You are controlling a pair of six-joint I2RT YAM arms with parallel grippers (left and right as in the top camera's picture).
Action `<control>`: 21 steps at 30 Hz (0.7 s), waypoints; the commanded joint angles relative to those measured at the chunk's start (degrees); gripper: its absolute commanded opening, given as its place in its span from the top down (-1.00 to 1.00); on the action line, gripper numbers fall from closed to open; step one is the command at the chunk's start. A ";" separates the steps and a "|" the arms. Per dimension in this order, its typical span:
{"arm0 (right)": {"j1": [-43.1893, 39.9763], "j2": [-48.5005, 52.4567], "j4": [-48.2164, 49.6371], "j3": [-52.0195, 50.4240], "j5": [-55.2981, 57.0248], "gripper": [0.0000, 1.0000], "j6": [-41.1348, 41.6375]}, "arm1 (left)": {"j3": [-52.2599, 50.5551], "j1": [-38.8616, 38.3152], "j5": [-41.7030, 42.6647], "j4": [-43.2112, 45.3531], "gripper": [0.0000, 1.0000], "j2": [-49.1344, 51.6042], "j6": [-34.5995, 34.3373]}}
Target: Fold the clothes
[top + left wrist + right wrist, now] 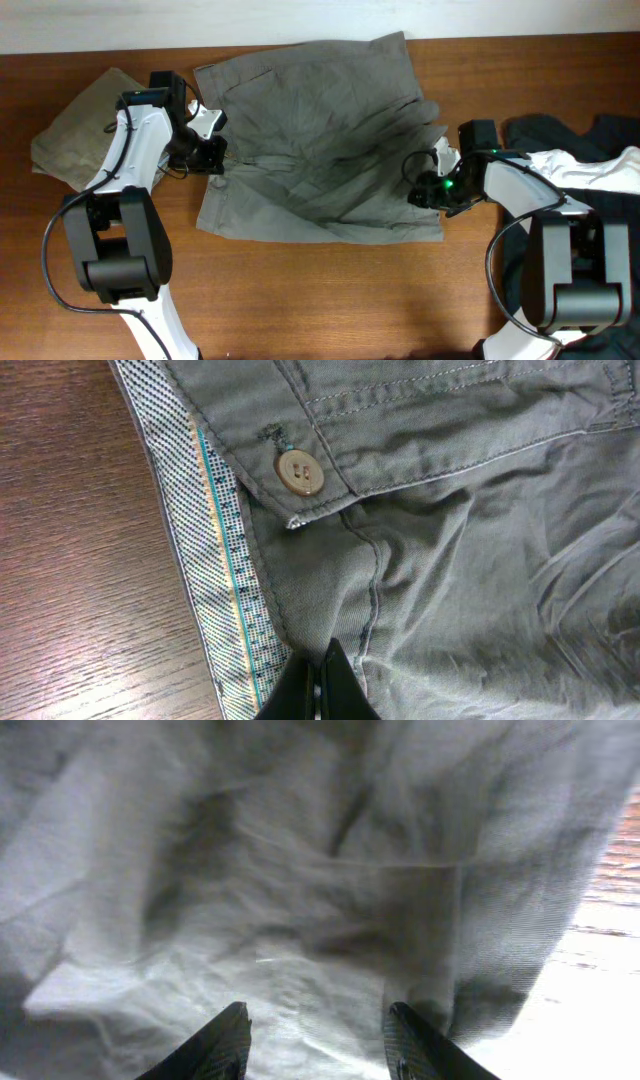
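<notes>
The fold has barely begun, by the look of it. The grey shorts (320,140) lie spread across the middle of the desk (330,300), rumpled on their right half, with no clean fold made in them. A tan cloth (75,130) lies in a flat bundle at the far left, which may be a piece already done. A dark heap (560,135) with a white garment (590,165) on it waits at the far right, so most of the work seems to lie ahead.

The left pincer (215,155) sits at the shorts' left edge. Its wrist view shows the fingers pressed together, apparently pinching cloth just below the button (298,472) and beside the patterned waistband lining (215,560).

The right pincer (425,188) is at the shorts' right edge, over the creased part. Its wrist view shows the fingers (420,1040) spread wide with grey cloth filling the frame between and beyond them. Whether they touch the cloth cannot be told
</notes>
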 commanded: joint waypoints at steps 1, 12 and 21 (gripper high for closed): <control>-0.22 0.68 0.28 -0.37 5.95 0.03 -0.39 | 0.92 0.02 0.46 -0.26 0.99 -1.40 0.52; -1.90 0.66 -1.40 0.96 -6.08 0.45 -0.44 | 0.92 0.02 0.46 -0.20 0.97 -1.42 0.92; -3.06 -3.13 -8.35 13.35 -9.33 0.92 7.28 | 0.92 1.01 -2.16 -1.25 0.99 -1.42 0.90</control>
